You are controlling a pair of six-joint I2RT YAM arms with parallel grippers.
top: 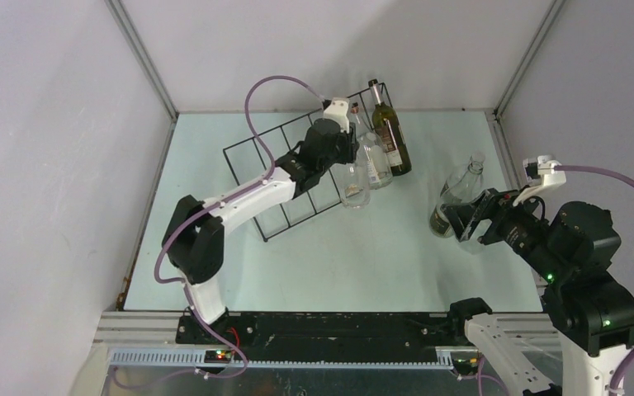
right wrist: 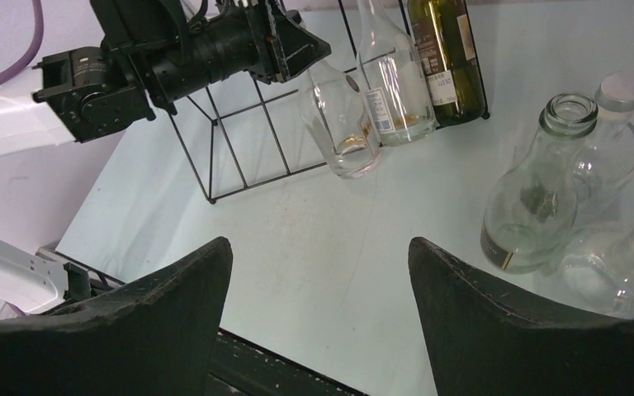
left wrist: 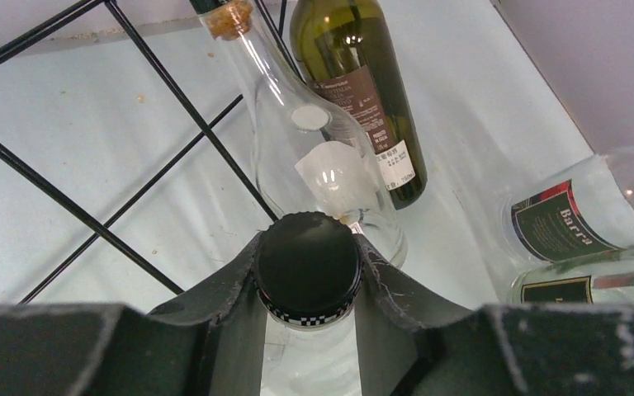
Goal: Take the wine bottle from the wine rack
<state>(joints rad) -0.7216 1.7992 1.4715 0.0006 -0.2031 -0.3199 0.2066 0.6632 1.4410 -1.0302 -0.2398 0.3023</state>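
By the wine rack, our left tool clamps the wine bottle at its cap; we judge it slick, fragile; right tool gapes.

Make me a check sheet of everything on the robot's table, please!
Surface: pale table, no spills seen.
Job's things: wine rack holds black-capped clear bottle, corked clear bottle, dark green wine bottle.
Clutter: three clear bottles stand off the rack, right side.
Grippers: left pincer shut on the black cap; right pincer open, empty.
Cables: purple cable on each arm.
Surroundings: grey walls.
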